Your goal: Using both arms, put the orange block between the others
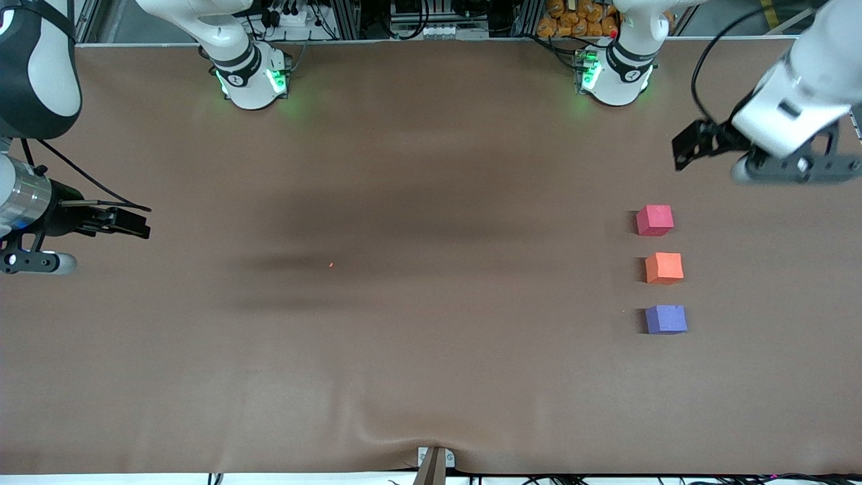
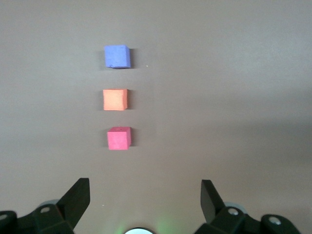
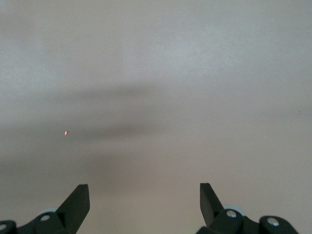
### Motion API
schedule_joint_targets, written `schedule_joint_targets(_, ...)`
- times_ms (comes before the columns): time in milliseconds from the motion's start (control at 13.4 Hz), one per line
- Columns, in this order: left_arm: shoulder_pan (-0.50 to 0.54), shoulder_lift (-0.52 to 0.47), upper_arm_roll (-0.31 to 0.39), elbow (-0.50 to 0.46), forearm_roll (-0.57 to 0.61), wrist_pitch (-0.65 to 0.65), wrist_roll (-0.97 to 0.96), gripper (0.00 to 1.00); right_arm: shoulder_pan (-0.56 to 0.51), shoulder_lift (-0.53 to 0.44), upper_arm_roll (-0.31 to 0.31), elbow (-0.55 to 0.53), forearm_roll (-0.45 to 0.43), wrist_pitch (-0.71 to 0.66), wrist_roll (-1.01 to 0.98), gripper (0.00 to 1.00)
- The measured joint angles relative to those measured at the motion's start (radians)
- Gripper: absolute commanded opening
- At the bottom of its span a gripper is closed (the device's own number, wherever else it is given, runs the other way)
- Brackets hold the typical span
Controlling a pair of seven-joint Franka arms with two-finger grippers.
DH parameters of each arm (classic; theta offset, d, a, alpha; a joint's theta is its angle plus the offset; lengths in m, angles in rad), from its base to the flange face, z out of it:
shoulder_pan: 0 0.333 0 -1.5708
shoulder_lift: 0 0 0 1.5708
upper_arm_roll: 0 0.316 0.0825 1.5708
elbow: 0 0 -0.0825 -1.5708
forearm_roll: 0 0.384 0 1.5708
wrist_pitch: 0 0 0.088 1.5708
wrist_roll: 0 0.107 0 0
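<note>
Three small cubes stand in a line, apart from each other, toward the left arm's end of the table. The orange block (image 1: 664, 268) (image 2: 115, 100) sits in the middle. The pinkish-red cube (image 1: 654, 220) (image 2: 119, 138) is farther from the front camera and the purple-blue cube (image 1: 666, 319) (image 2: 117, 56) is nearer. My left gripper (image 1: 681, 153) (image 2: 145, 187) hangs open and empty over bare cloth, up from the pinkish-red cube. My right gripper (image 1: 143, 222) (image 3: 145, 191) hangs open and empty over the right arm's end of the table.
A brown cloth (image 1: 431, 364) covers the table. A tiny orange speck (image 1: 330, 265) (image 3: 66, 132) lies near the middle. A small bracket (image 1: 434, 463) sits at the table's near edge. Both arm bases (image 1: 252, 81) (image 1: 616, 77) glow green on the sides that face each other.
</note>
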Motion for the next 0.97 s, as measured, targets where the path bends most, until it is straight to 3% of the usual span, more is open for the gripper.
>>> schedule_joint_targets(298,-0.134,-0.079,0.203,-0.060,-0.001,-0.001,0.041,1.00,0.000,0.000,0.000,0.000,0.000,0.000,0.000,1.00)
schedule_joint_targets(969,-0.142,-0.084,0.234,-0.070,-0.011,0.004,0.042,1.00,0.000,0.000,0.000,0.000,-0.019,0.000,0.000,1.00)
